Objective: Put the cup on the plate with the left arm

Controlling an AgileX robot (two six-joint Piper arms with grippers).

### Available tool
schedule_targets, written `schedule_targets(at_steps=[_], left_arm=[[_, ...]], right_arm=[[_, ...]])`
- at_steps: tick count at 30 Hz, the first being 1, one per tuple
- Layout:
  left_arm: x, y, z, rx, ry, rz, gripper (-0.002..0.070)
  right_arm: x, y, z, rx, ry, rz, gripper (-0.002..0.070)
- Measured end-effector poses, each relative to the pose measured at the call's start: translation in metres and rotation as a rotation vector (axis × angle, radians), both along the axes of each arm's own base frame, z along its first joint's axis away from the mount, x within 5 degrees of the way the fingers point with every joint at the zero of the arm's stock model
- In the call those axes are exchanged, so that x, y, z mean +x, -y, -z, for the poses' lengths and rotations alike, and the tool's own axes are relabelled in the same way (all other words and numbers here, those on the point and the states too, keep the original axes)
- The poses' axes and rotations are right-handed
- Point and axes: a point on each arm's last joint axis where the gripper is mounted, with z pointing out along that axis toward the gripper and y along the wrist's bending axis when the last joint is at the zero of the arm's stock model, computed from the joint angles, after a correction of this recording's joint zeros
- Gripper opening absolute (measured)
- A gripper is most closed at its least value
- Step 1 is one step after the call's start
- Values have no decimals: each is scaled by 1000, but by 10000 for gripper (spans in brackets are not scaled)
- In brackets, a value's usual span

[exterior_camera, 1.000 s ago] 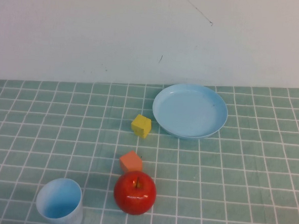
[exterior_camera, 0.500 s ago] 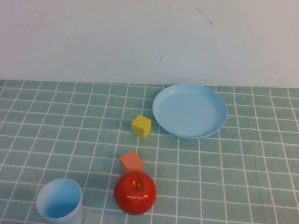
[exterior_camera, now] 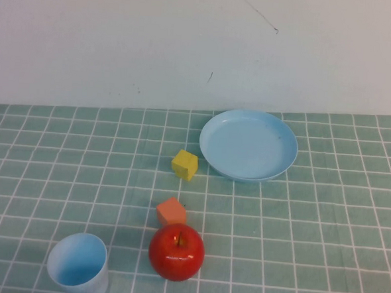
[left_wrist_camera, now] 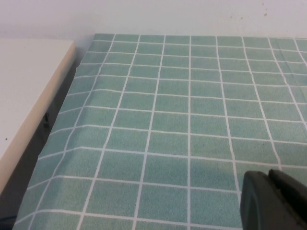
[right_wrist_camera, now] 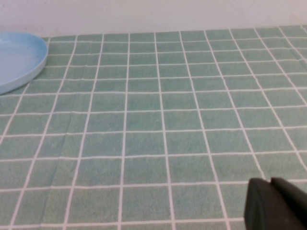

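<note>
Green checked cloth (exterior_camera: 324, 221) covered the table, and the cup (exterior_camera: 77, 263) stood upright at its near left edge, mouth open upward, nothing gripping it. Just to its right sat a red apple (exterior_camera: 176, 251), with an orange block (exterior_camera: 171, 211) touching or nearly touching the apple's far side. A yellow block (exterior_camera: 184, 164) lay farther back, just beside the near left rim of the plate (exterior_camera: 249, 144), which rested bare toward the far side of the cloth, well apart from the cup. Neither arm appeared in the high view. The left gripper (left_wrist_camera: 274, 201) showed only as a dark tip at the corner of its wrist view, hovering over bare cloth close to the cloth's side edge, where a pale surface (left_wrist_camera: 24, 86) lay alongside; its two tips looked pressed together. The right gripper (right_wrist_camera: 276, 205) likewise showed only a dark tip over bare cloth, the plate's rim (right_wrist_camera: 19, 62) off to one side, its tips seemingly closed on nothing.
</note>
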Motion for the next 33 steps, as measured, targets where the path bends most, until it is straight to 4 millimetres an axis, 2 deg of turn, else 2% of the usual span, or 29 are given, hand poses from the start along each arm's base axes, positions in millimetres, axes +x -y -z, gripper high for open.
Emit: schedule_targets(at_steps=[20,29,33], left_arm=[[1,0,-2,16,30,1,-3],[4,2,-30,20,351,22,-3],[2,3,-47,19,545,35,-3]], right_arm=[[0,0,0,-11,-1,1,-2],[0,3,-2,-103,14,4,-2],[3,3,-11,-149,118,-10,-2]])
